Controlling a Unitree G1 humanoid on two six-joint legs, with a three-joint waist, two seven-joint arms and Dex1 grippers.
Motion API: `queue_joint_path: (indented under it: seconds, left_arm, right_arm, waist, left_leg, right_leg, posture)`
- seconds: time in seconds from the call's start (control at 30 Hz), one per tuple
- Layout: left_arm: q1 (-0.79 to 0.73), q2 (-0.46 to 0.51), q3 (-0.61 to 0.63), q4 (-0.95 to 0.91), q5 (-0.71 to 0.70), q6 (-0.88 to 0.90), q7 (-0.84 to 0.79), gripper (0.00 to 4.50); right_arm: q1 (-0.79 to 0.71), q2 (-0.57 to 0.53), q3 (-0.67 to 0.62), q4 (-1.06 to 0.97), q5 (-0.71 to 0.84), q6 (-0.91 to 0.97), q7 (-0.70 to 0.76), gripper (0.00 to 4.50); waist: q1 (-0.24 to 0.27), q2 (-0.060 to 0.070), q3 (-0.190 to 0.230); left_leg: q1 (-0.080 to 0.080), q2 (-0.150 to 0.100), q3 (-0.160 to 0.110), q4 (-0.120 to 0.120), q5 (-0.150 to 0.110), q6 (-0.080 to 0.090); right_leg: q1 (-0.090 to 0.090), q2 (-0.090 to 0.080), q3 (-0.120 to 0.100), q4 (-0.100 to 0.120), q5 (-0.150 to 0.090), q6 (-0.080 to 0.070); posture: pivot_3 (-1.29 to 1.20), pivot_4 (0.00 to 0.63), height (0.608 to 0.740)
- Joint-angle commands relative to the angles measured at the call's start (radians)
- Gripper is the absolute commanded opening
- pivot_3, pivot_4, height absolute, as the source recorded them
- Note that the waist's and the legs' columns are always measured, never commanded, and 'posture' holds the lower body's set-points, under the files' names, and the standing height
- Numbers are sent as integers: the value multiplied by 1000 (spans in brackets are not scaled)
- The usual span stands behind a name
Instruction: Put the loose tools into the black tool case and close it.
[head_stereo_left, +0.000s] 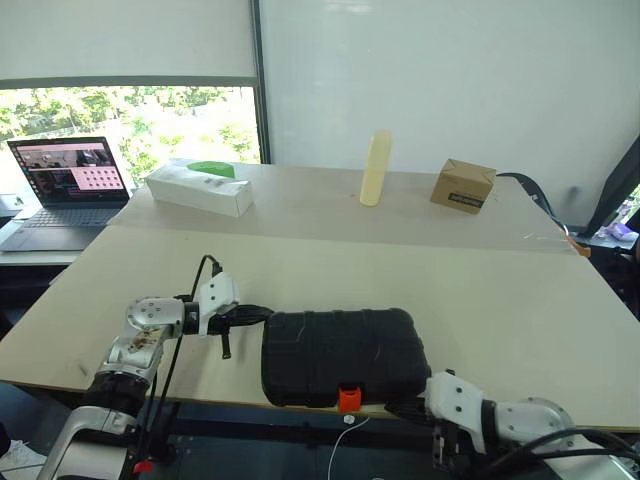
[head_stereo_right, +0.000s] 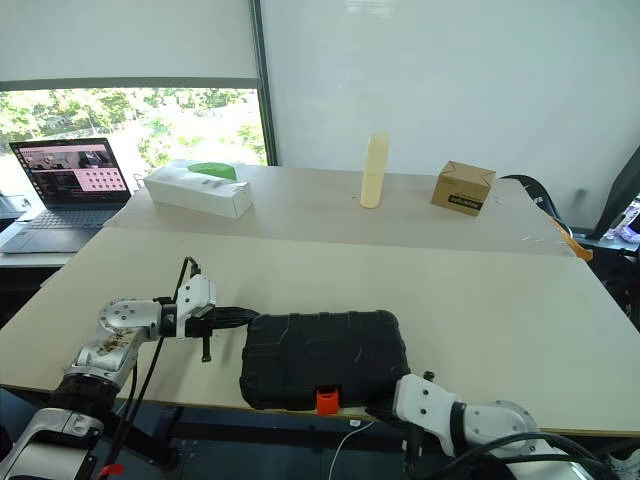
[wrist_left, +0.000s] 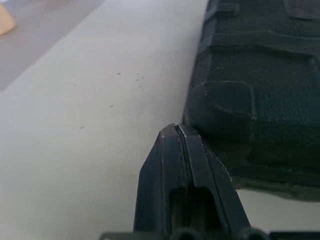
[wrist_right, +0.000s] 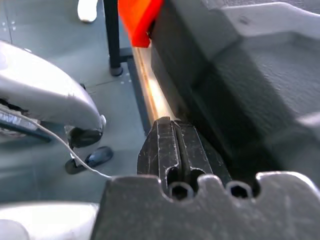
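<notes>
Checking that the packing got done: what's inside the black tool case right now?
The black tool case lies shut on the table, orange latch at its front edge. Its lid covers whatever is inside, so its contents cannot be seen.

The right claw (wrist_right: 178, 131) rises from the lower edge of the right wrist view with its two black fingers (wrist_right: 167, 145) pressed flat together, no gap between them and nothing held. The fingertips sit just beside the near side wall of the black tool case (wrist_right: 240, 100), which is closed. The orange latch (wrist_right: 138, 20) projects from the case's front edge. The counter (wrist_right: 154, 95) shows as a pale strip of edge under the case. Below lies a grey floor (wrist_right: 45, 30).
</notes>
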Motion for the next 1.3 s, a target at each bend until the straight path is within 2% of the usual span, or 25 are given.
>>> queue_joint_path:
  seconds: [0.03, 0.27, 0.4, 0.47, 0.53, 0.6, 0.73, 0.83, 1.07, 1.3]
  left_arm:
    - [-26, -14, -26, -19, 6, 23, -35, 8]
    - [-35, -11, 20, -48, -3, 83, 20, 8]
    - [-14, -9, 49, -92, -20, 110, 56, 8]
    - [-18, -14, 72, -120, -49, 124, 63, 8]
    - [-52, -22, 96, -206, -157, 229, 22, 8]
    - [-76, -19, 56, -258, -162, 291, -10, 8]
    - [-121, -58, -36, -272, -95, 317, -12, 8]
    - [-169, -112, -123, -206, 0, 285, 21, 8]
    - [-208, -181, -202, -98, 107, 292, 71, 8]
    - [-186, -155, -271, -55, 200, 303, 67, 8]
  right_arm:
    - [-97, 49, -17, 26, -43, 12, -39, 0]
    - [-202, 114, -36, 103, -75, 41, -45, 0]
    - [-213, 109, -51, 122, -88, 46, -32, 0]
    - [-193, 87, -74, 111, -78, 51, -12, 0]
    - [-114, 32, -131, 51, -24, 69, 51, 0]
    - [-51, 2, -148, -6, 10, 68, 92, 0]
    - [-23, 23, -112, -61, 18, 111, 77, 0]
    - [-56, 77, -58, -51, -27, 128, 32, 0]
    - [-150, 145, -4, -12, -73, 149, 3, 0]
    - [-215, 179, 20, 23, -92, 153, 3, 0]
  waist:
    - [0, 0, 0]
    - [2, 0, 0]
    - [3, 0, 0]
    - [3, 0, 0]
    - [9, 0, 0]
    - [16, -1, 0]
    - [13, -1, 0]
    - [10, -1, 0]
    - [6, -1, 0]
    - [6, -1, 0]
  left_leg:
    - [0, 0, 0, 0, 0, 0]
    - [-2, 0, 0, 1, 0, 0]
    - [-2, 0, 0, 0, 0, 0]
    - [-2, 0, -1, 0, 0, 0]
    - [-3, 0, -1, 1, 0, 0]
    - [-5, -1, -1, 1, 0, 0]
    - [-5, -2, -1, 2, 0, 0]
    - [-4, -3, -1, 2, 0, 0]
    - [-5, -3, -3, 2, 1, -1]
    - [-2, -3, -5, 2, 0, 0]
  right_leg:
    - [0, 0, 0, 0, 0, 0]
    - [-1, 0, 0, 0, 0, 0]
    - [-1, 0, -1, 0, 0, 0]
    - [-1, 0, -1, 0, 0, 0]
    - [-1, 0, -1, 0, 0, 0]
    - [-1, -1, -3, 0, 0, 1]
    - [0, -1, -3, -1, -1, 1]
    - [1, 0, -2, -1, -1, 1]
    - [0, 1, -1, -1, -1, 1]
    - [1, 1, 0, 0, -1, 1]
  posture:
    - [0, 150, 740]
    - [0, 150, 740]
    - [0, 150, 740]
    - [0, 150, 740]
    - [0, 150, 740]
    - [0, 150, 740]
    - [0, 150, 740]
    - [0, 150, 740]
    - [0, 150, 740]
    - [0, 150, 740]
